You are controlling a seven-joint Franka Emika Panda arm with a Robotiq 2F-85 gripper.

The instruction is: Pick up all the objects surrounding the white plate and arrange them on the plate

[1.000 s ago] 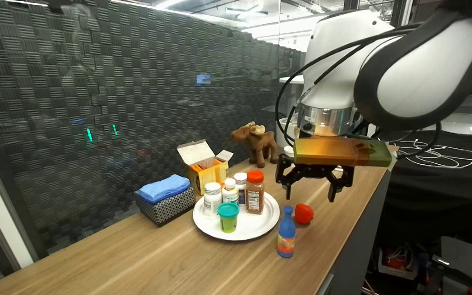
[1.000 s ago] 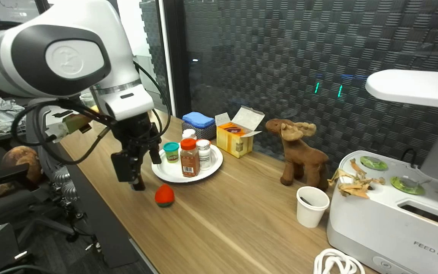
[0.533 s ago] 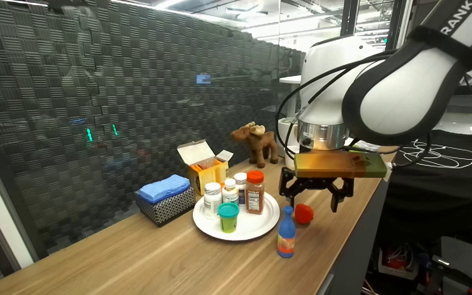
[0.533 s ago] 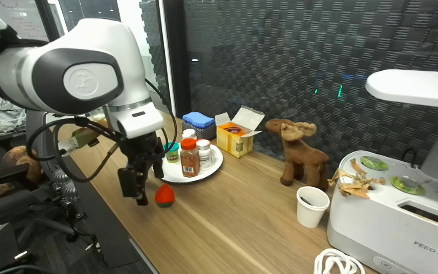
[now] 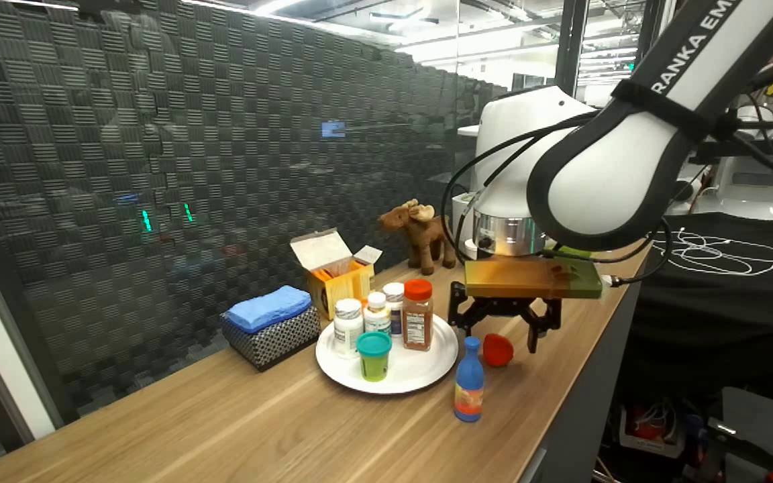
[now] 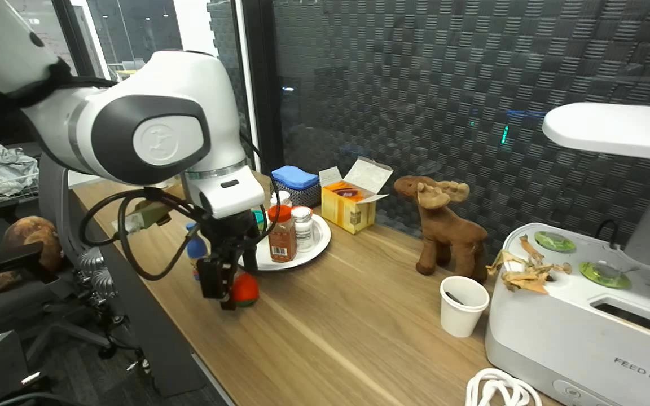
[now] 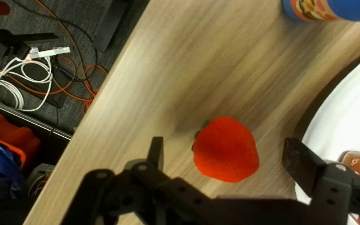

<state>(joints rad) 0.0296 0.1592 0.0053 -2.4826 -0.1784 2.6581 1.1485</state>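
The white plate [image 5: 420, 374] bears several white-capped bottles [image 5: 348, 332], a red-capped spice jar [image 5: 417, 318] and a green tub with a teal lid [image 5: 374, 359]. Its edge shows in the wrist view [image 7: 352, 115]. A blue bottle [image 5: 469, 382] stands upright on the table beside the plate. A red, rounded, strawberry-like thing [image 7: 227, 150] with green at its base lies near it; it also shows in an exterior view [image 6: 247, 288]. My gripper [image 5: 500, 340] is open and empty above the red thing, its fingers on either side of it in the wrist view, not touching it.
A patterned box with a blue cloth [image 5: 271, 322], an open yellow carton [image 5: 341, 285] and a brown plush moose [image 5: 423, 235] stand along the back wall. A white paper cup [image 6: 463, 307] and a white appliance [image 6: 573, 327] stand further along. The table's front edge runs near the gripper.
My open gripper has come down and moved over the red thing. The bottles, the plate and the red thing have not moved.
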